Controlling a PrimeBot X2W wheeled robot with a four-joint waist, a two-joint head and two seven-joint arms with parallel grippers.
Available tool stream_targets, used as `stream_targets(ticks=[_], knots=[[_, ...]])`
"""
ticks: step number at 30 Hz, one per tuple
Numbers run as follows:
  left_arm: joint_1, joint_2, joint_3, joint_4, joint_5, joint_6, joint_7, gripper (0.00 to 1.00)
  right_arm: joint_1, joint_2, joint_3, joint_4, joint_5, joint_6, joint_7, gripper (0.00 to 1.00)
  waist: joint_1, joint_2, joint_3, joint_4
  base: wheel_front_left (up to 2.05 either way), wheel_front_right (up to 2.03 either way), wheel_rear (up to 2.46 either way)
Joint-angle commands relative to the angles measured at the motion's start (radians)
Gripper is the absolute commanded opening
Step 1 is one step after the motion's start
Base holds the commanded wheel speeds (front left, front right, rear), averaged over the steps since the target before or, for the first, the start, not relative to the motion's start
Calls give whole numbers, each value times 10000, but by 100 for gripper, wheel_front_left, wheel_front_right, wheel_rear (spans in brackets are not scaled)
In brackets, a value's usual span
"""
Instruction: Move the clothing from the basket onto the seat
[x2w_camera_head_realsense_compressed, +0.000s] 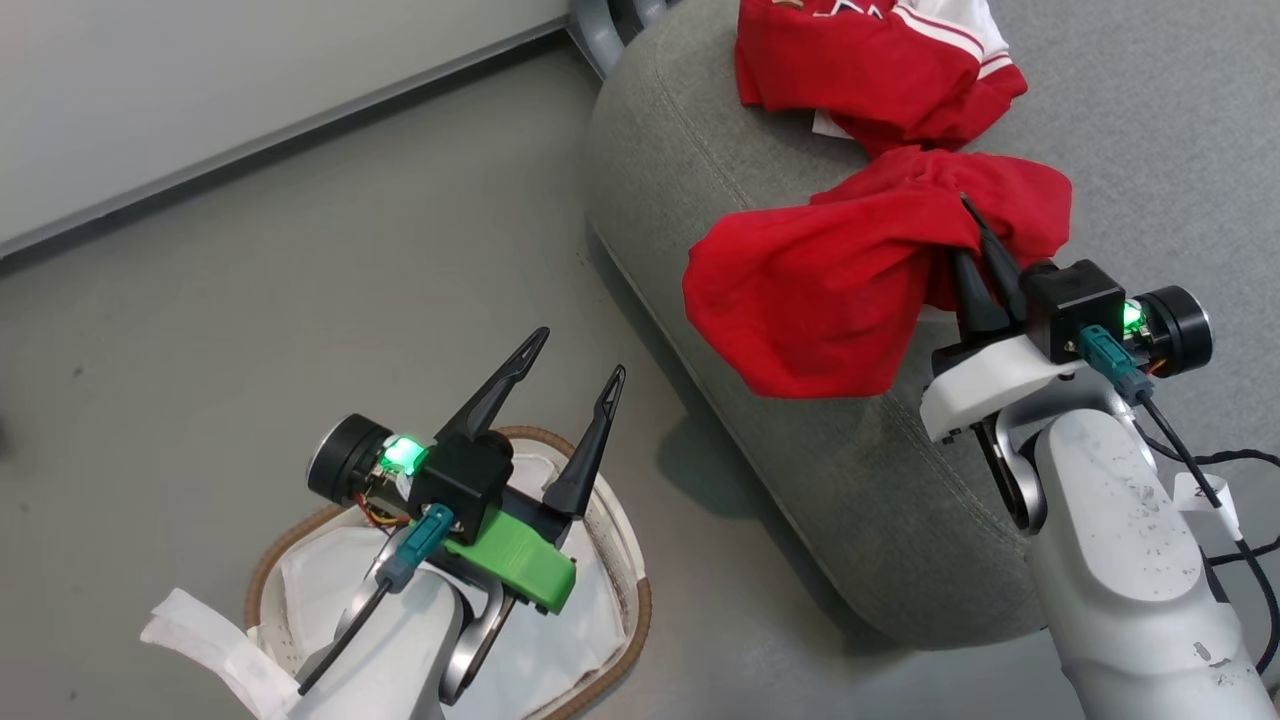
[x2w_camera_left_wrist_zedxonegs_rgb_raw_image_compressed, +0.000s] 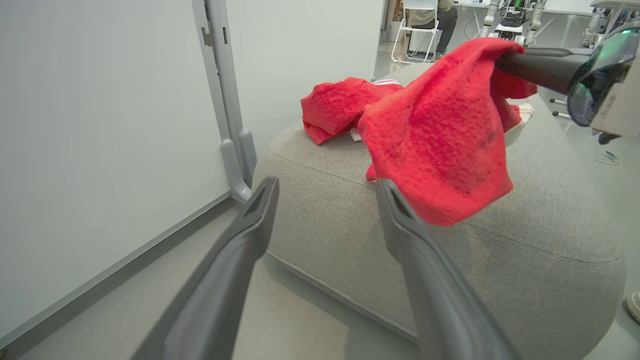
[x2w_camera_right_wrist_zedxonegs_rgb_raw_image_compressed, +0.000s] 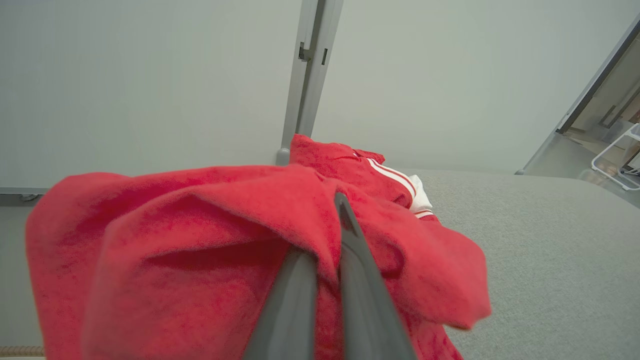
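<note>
My right gripper (x2w_camera_head_realsense_compressed: 975, 225) is shut on the plain red garment (x2w_camera_head_realsense_compressed: 820, 290), which hangs over the near edge of the grey seat (x2w_camera_head_realsense_compressed: 700, 160). The same plain garment (x2w_camera_left_wrist_zedxonegs_rgb_raw_image_compressed: 445, 140) drapes from that gripper's dark fingers (x2w_camera_left_wrist_zedxonegs_rgb_raw_image_compressed: 530, 65) in the left wrist view, and it (x2w_camera_right_wrist_zedxonegs_rgb_raw_image_compressed: 190, 250) wraps my right fingers (x2w_camera_right_wrist_zedxonegs_rgb_raw_image_compressed: 350, 260). The striped red garment (x2w_camera_head_realsense_compressed: 870, 60) lies further back on the seat, also the striped garment (x2w_camera_right_wrist_zedxonegs_rgb_raw_image_compressed: 380, 172). My left gripper (x2w_camera_head_realsense_compressed: 580, 355) stands open with nothing between its fingers, above the white basket (x2w_camera_head_realsense_compressed: 610, 520) on the floor at lower left. Only white liner shows inside the basket.
A pale wall panel (x2w_camera_head_realsense_compressed: 200, 90) with a grey post (x2w_camera_left_wrist_zedxonegs_rgb_raw_image_compressed: 225, 100) stands behind the seat's left end. Grey floor (x2w_camera_head_realsense_compressed: 300, 300) lies between basket and seat. Far off in the left wrist view is a white chair (x2w_camera_left_wrist_zedxonegs_rgb_raw_image_compressed: 415, 25) with a seated person.
</note>
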Motion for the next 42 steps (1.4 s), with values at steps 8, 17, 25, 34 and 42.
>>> stream_targets(ticks=[8,17,25,34,42], knots=[[-447,-15,-126,144,226,-146,-8,100,-172,21,-421,-134,81,-14,-5,0,-1,-1,1148,-210,0,0,0],[-576,-140,-185,118,397,-174,-8,100,-2063,-91,-2283,6,-731,-14,-5,0,-1,-1,1480,662,0,0,0],[-724,-356,-375,-11,586,-216,-8,100,-4587,-1891,-4069,824,-1697,-16,0,0,-1,-1,1912,2054,0,0,0],[-947,-462,-495,-309,764,-243,-8,100,-5491,-3836,-5358,2493,-2757,-16,277,0,-1,-1,2758,3426,0,0,0],[-1093,-496,-417,-503,858,-232,-8,100,-4728,-3469,-6132,3925,-3195,-16,57,0,-1,-1,3312,3572,0,0,0]])
